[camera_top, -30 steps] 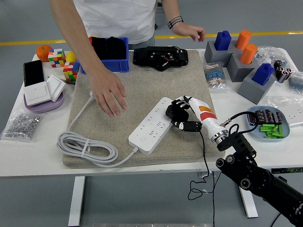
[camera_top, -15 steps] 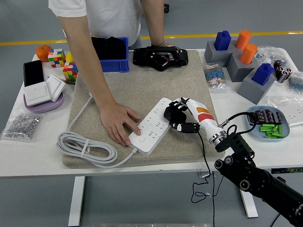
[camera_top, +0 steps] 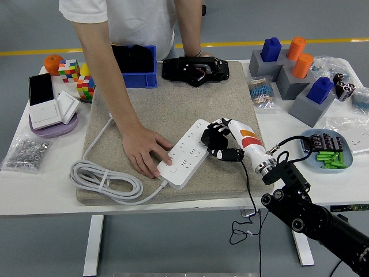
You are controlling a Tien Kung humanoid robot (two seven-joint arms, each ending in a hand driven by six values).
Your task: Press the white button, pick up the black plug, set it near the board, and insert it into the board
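White power strip (camera_top: 185,154) lying diagonally on a beige mat (camera_top: 167,109) atop the white table (camera_top: 46,190), its coiled cable (camera_top: 105,179) trailing off the near-left end. Person's hand (camera_top: 143,153) flat on the mat at the strip's near end, fingertips touching the strip just beside the white button (camera_top: 173,169); forearm running up to the far edge of the table. Person's other hand largely hidden behind a black device (camera_top: 193,70) at the far edge of the mat.

Right hand (camera_top: 218,142) reaching in from the lower right, black fingers (camera_top: 211,134) curled close together over the strip's far end. Black plug somewhere within that grip, not distinguishable from the dark fingers; whether seated in a socket, impossible to tell. Thin black wire (camera_top: 249,196) dangling from the wrist over the table's near edge. Left arm out of view.

Around the mat: blue bin (camera_top: 134,68) at the far left corner, colour cubes (camera_top: 78,78) and an orange (camera_top: 53,63) beside it, phone (camera_top: 41,88) and white switches (camera_top: 56,109) on a purple disc, bag of metal parts (camera_top: 24,152) at the left edge. On the right, grey blocks (camera_top: 294,78) holding blue and orange pegs, and a light blue dish (camera_top: 328,154) of green pieces.
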